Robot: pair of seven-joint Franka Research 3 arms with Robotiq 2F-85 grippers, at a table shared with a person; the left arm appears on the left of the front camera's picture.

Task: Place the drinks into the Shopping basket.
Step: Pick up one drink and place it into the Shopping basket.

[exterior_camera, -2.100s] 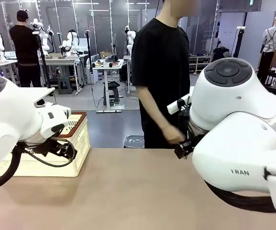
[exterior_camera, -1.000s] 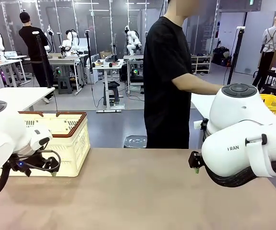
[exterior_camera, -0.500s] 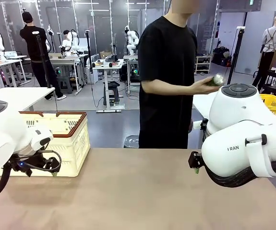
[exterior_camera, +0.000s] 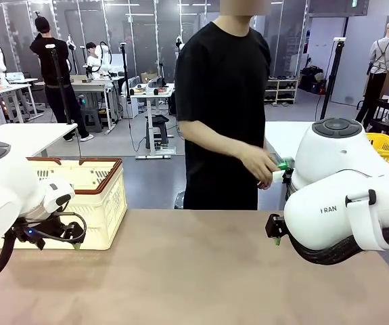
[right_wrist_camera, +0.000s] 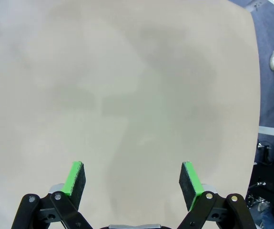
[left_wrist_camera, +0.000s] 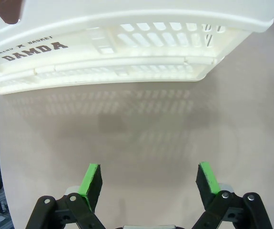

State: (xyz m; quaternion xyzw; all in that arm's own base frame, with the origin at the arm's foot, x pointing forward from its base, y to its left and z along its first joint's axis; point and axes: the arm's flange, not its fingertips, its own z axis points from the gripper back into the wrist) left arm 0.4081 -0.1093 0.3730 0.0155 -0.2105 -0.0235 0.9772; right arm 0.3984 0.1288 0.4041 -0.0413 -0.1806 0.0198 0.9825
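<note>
Holding 2 sets of jaws apart and empty, we see 1 drink, a green can (exterior_camera: 283, 164), in the person's hand (exterior_camera: 262, 165) past the table's far edge, right of middle; its long axis we cannot tell. Our right gripper (right_wrist_camera: 133, 180) hangs near and below it, so that arm is nearer. The left gripper (left_wrist_camera: 148, 180) sits just beside the Shopping basket (exterior_camera: 103, 196) at far left. Bare table (exterior_camera: 194, 271) between them leaves open room for a carry across.

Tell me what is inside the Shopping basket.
In the front view, the Shopping basket shows its slotted far inner wall under the brown rim. Its floor is hidden by the near wall and the left arm, so what lies in it cannot be told.
</note>
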